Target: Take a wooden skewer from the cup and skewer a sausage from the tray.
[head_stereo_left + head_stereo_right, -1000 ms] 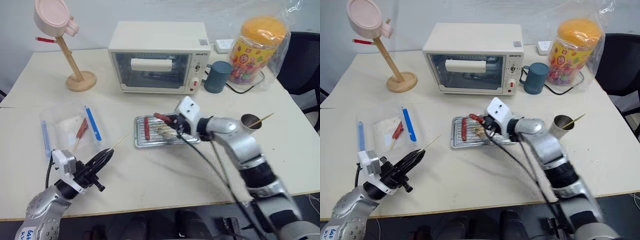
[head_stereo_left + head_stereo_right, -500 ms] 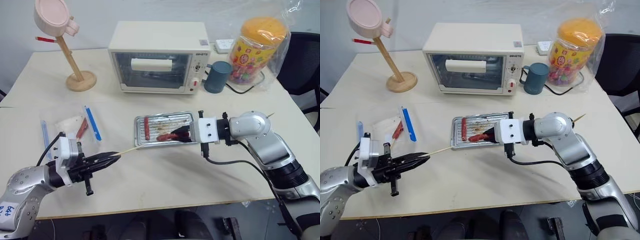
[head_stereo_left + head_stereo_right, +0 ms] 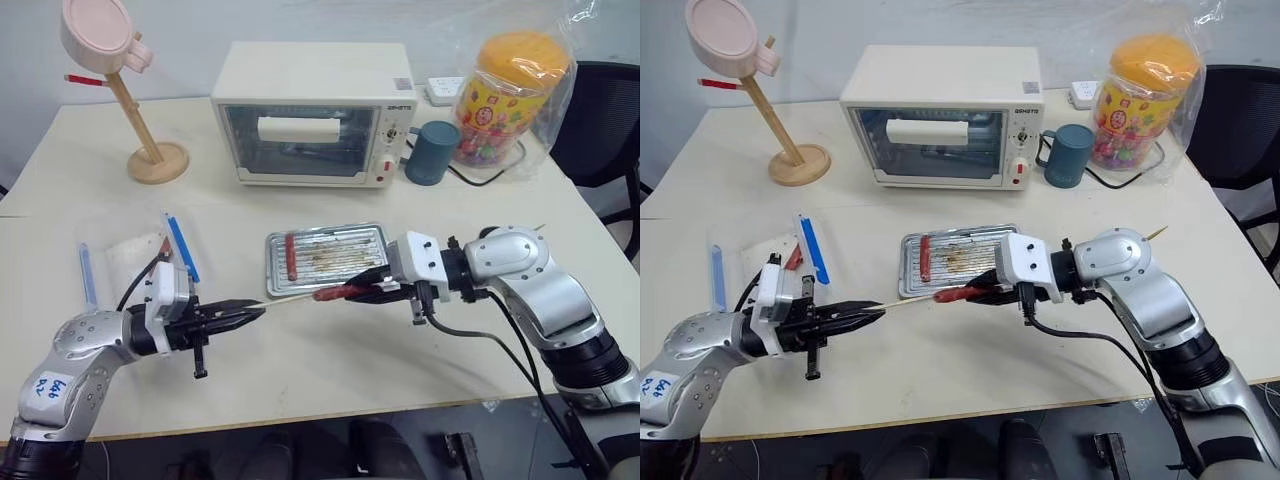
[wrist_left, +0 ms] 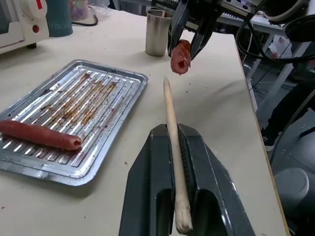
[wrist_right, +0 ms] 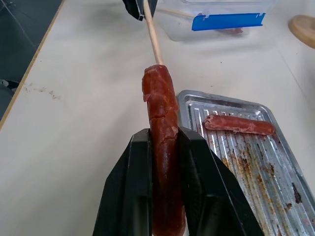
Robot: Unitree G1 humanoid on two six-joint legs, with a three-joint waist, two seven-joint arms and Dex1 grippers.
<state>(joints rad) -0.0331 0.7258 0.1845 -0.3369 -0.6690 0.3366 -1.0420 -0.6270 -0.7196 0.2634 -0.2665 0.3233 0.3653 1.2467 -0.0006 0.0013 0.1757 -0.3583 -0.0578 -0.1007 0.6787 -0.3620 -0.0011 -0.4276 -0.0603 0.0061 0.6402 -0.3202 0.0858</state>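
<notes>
My left gripper (image 3: 245, 311) is shut on the wooden skewer (image 3: 285, 300), which lies level and points right. My right gripper (image 3: 366, 292) is shut on a reddish-brown sausage (image 3: 338, 292), held in the air before the tray's front edge and pointing back at the skewer. The skewer's tip (image 4: 166, 81) is right at the sausage's end (image 4: 180, 57); I cannot tell whether it touches. The sausage (image 5: 162, 147) sits lengthwise between the right fingers. Another sausage (image 3: 290, 256) lies at the left end of the greasy metal tray (image 3: 345, 250). The steel cup (image 4: 156, 32) stands behind the right gripper.
A cream toaster oven (image 3: 315, 115) stands at the back, with a teal mug (image 3: 433, 153) and a bagged candy jar (image 3: 510, 90) to its right. A pink-topped wooden stand (image 3: 150, 150) is back left. A clear box with blue strips (image 3: 130, 255) lies behind my left arm.
The right gripper lifted a sausage off the tray and turned to point left. The left gripper swung the skewer round to point right, bringing its tip up to the sausage.
</notes>
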